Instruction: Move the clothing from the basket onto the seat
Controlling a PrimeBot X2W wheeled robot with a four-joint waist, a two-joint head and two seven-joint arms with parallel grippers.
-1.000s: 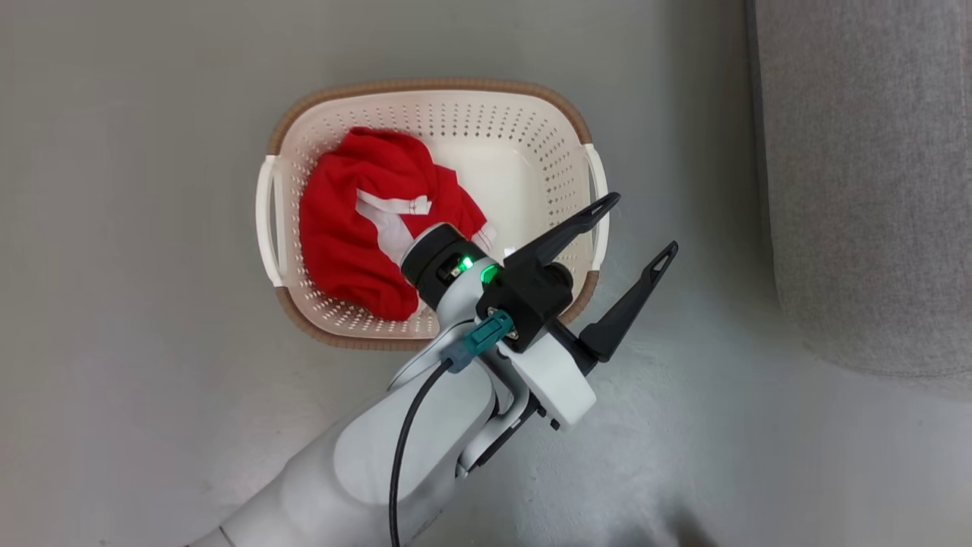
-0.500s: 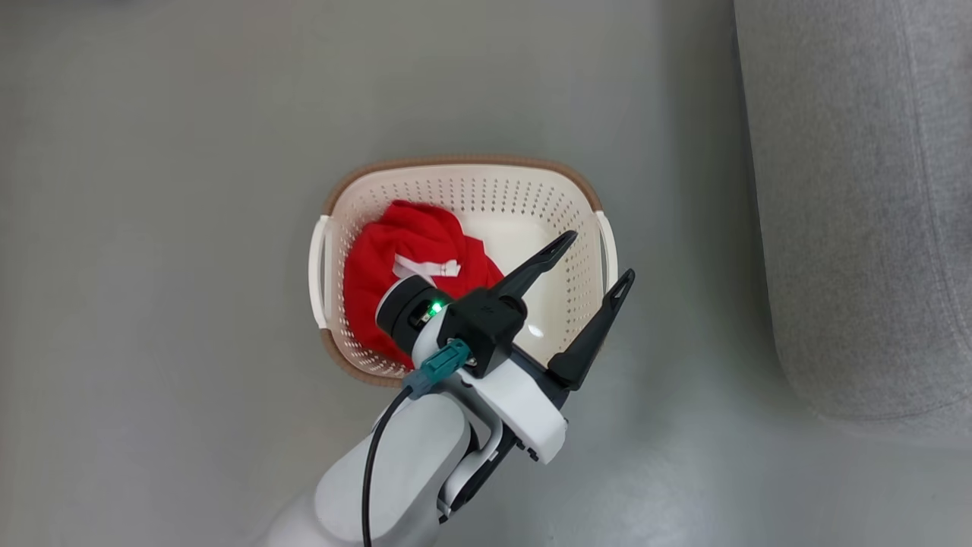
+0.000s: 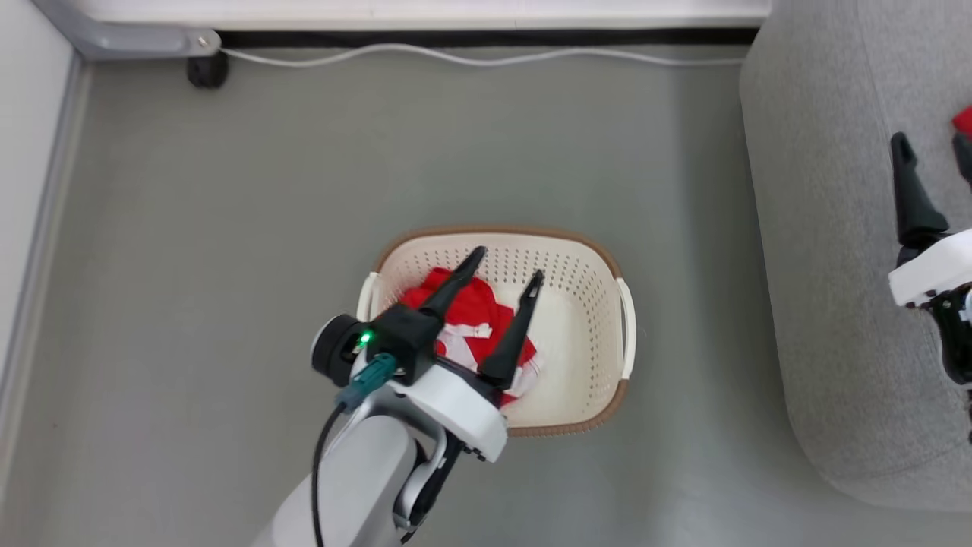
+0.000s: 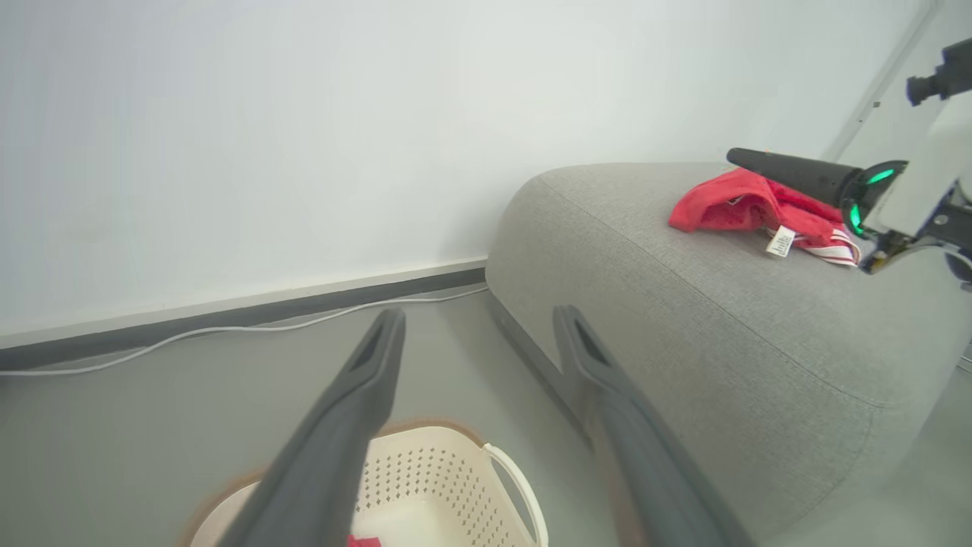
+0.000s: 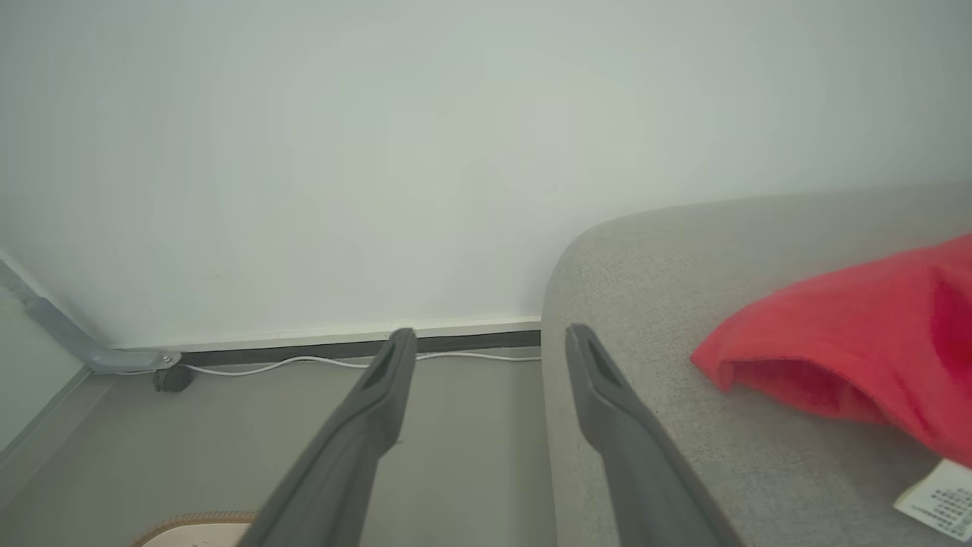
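A red garment with white trim [image 3: 465, 313] lies bunched in the left half of the cream basket [image 3: 497, 229] on the floor. My left gripper [image 3: 507, 264] hangs over it, open and holding nothing. In the left wrist view its fingers [image 4: 380, 357] point past the basket [image 4: 448, 471] toward the grey sofa [image 4: 683, 319]. Another red garment [image 4: 748, 207] with a white label lies on top of the sofa. My right gripper [image 3: 932, 144] stands open above the sofa [image 3: 828, 304], just left of that garment [image 5: 858, 357], touching nothing.
A white cable [image 3: 456, 57] runs along the dark skirting at the far wall. A grey metal leg with a black caster [image 3: 206, 70] stands in the far left corner. The basket sits on grey floor, a short gap left of the sofa's rounded end.
The head camera has pulled back and tilted, so wall, cable and right gripper now show. My left gripper has swung from the basket's right rim to over the garment, still open.
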